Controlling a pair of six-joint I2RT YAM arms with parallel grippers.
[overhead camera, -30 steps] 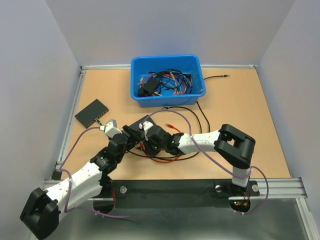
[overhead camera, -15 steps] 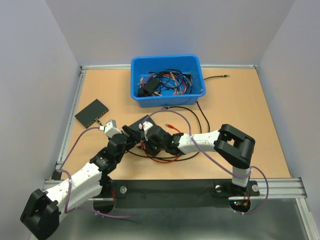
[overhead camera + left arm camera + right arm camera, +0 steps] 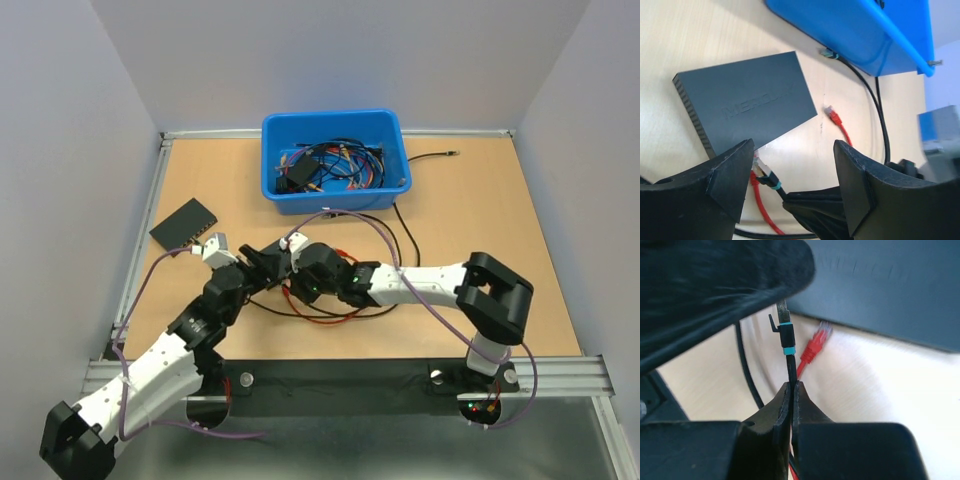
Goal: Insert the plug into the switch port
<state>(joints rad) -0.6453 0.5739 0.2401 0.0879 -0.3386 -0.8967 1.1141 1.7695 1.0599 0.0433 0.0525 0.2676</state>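
Note:
The dark grey switch [image 3: 745,100] lies flat at the left of the table [image 3: 184,225]. My right gripper [image 3: 791,385] is shut on a thin black cable, just below its plug [image 3: 784,325], which has a teal band. That black plug [image 3: 765,172] is held up between the fingers of my open left gripper [image 3: 792,150], close to the switch's near corner. One red-booted plug [image 3: 816,347] lies on the table behind the black plug, next to the switch. Another red plug [image 3: 834,116] lies loose to the right of the switch. No gripper holds a red plug.
A blue bin [image 3: 335,160] full of tangled cables stands at the back centre. Black and red cable loops [image 3: 320,312] lie under the right arm. A black cable [image 3: 430,154] runs out to the right of the bin. Both grippers [image 3: 272,265] crowd together near the switch.
Both grippers have moved up a little. The right arm has stretched out, with its elbow further right. The switch has not moved.

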